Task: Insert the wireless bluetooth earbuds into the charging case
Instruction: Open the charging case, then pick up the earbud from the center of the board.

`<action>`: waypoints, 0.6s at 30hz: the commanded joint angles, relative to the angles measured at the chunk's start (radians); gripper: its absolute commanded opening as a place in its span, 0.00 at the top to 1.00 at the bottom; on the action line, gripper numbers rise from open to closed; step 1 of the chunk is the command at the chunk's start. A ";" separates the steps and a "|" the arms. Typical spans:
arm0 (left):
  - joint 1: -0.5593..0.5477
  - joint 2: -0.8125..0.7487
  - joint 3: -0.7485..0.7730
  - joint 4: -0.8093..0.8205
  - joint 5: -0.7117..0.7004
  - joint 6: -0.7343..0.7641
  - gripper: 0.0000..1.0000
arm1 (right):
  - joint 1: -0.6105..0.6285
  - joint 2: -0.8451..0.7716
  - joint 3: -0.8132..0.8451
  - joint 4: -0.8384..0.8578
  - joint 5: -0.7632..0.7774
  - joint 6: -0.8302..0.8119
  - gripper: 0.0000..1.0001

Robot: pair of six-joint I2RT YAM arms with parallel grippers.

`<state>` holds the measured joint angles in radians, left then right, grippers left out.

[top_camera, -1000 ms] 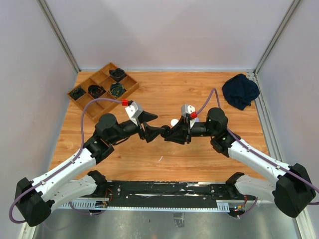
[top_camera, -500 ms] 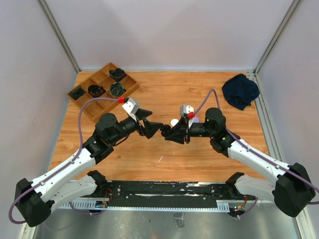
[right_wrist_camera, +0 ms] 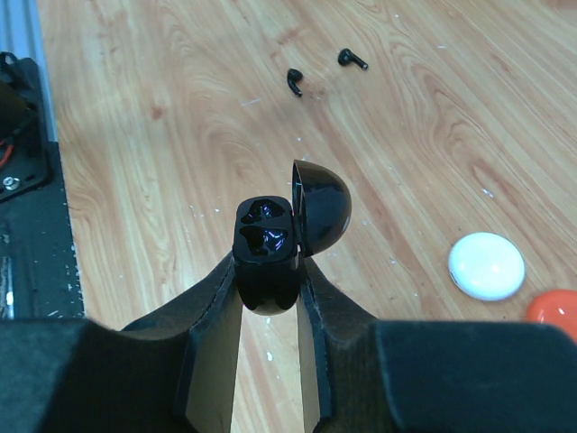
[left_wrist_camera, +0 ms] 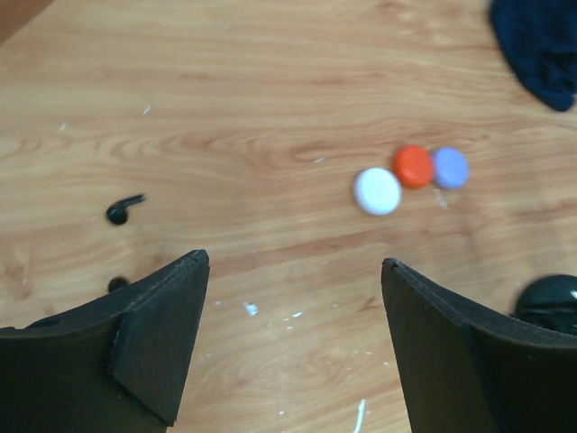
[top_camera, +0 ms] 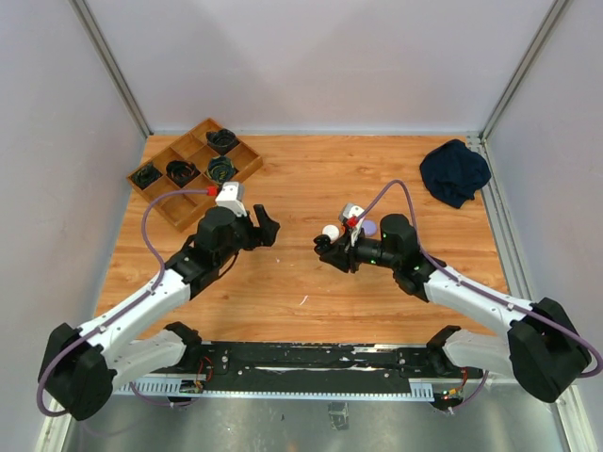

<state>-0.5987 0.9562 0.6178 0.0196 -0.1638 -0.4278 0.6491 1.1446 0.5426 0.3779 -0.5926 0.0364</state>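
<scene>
On the wooden table (top_camera: 311, 179) lie two tiny black earbuds (right_wrist_camera: 295, 81). The right gripper (right_wrist_camera: 268, 275) squeezes the open black charging case (right_wrist_camera: 266, 233). The left gripper (left_wrist_camera: 290, 271) is wide open and empty.

Wooden desk (top_camera: 301, 188), flecked with white specks. Far-left corner: compartment tray (top_camera: 243, 151). Far-right corner: crumpled dark blue cloth (top_camera: 454, 171). Mid-desk, in a close-set row: white case (left_wrist_camera: 377, 191), orange case (left_wrist_camera: 414, 166), lavender case (left_wrist_camera: 450, 167). Well apart from these, two black earbuds (right_wrist_camera: 295, 81) lying loose.

Two black earbuds (right_wrist_camera: 295, 81) (right_wrist_camera: 352, 59), four cases (right_wrist_camera: 266, 253) (left_wrist_camera: 377, 191) (left_wrist_camera: 414, 166) (left_wrist_camera: 450, 167), one cloth (top_camera: 454, 171).
</scene>
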 commanded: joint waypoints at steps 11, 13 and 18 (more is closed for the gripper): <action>0.173 0.455 0.119 0.093 0.017 -0.070 0.21 | -0.022 0.041 -0.065 0.118 0.091 -0.020 0.86; 0.192 0.534 0.172 0.092 0.027 -0.061 0.21 | -0.023 0.044 -0.070 0.123 0.091 -0.018 0.86; 0.215 0.662 0.266 0.070 0.030 -0.033 0.21 | -0.023 0.043 -0.076 0.128 0.094 -0.018 0.86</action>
<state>-0.3996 1.5566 0.8127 0.0605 -0.1371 -0.4950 0.6491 1.1896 0.4831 0.4587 -0.5117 0.0250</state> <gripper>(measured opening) 0.795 0.274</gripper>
